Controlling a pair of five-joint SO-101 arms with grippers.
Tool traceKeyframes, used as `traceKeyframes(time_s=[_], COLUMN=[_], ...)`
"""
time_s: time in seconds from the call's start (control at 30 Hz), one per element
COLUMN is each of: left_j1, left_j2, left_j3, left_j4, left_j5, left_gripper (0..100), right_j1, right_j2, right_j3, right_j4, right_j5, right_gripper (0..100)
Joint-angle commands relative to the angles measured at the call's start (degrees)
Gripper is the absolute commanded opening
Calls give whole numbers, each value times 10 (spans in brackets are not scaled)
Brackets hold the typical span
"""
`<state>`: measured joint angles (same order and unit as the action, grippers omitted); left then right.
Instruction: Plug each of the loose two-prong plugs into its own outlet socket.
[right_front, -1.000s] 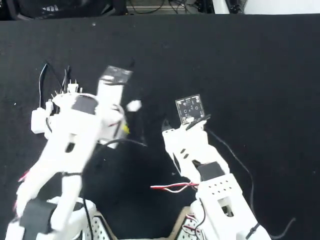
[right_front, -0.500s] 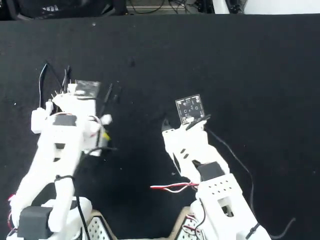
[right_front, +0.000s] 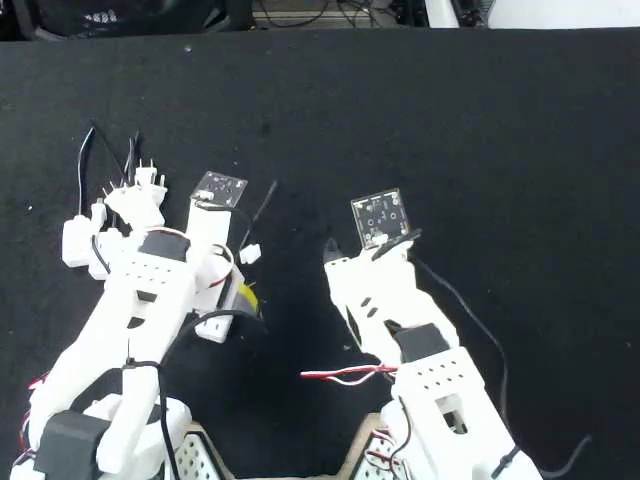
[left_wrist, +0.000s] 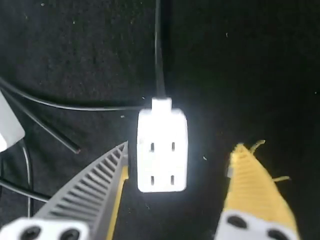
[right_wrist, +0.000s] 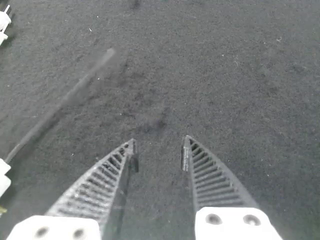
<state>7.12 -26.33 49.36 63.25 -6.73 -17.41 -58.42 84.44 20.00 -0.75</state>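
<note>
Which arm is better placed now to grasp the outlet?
Left. The left gripper is open over the outlet, one finger on each side. The right gripper is open over bare cloth, nothing between its fingers.

Both the left arm (right_front: 140, 290) and the right arm (right_front: 400, 310) are white plastic with black motor blocks. Red-white wires (right_front: 345, 375) trail toward nine o'clock. The left gripper (left_wrist: 181, 148) has grey and yellow ribbed fingers (left_wrist: 250, 180), the right gripper (right_wrist: 160, 141) grey ones.

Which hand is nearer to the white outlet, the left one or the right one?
Left. The left hand is open with the outlet framed between its tips. The right hand is open over the black table, farther off.
</note>
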Motion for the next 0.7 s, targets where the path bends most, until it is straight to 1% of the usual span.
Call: traceKeyframes(time_s=[0.0,0.07,0.13,0.2,0.27,0.33,0.47,0.67], left_j1=[5,1,-23,-71,-122,-155,-175,-195], left_j2=[-18,-18,-18,-18,-13,-12,-12,-12], left_j3=[-27,-27,-30,-46,-58,-51,-15,-14], left_j4=[16,17,17,18,18,18,12,11], left_j5=[-4,-5,-6,-13,-37,-55,-86,-91], left_gripper=[322,321,320,319,319,318,317,317], right_j1=[12,12,12,12,12,12,12,12], right_j2=[1,1,1,1,1,1,1,1], right_j3=[-3,-3,-3,-2,-2,-2,-3,-3], right_j4=[-15,-15,-15,-15,-15,-15,-15,-15], right_j5=[2,2,2,2,2,2,2,3], right_gripper=[141,141,141,141,141,141,141,141])
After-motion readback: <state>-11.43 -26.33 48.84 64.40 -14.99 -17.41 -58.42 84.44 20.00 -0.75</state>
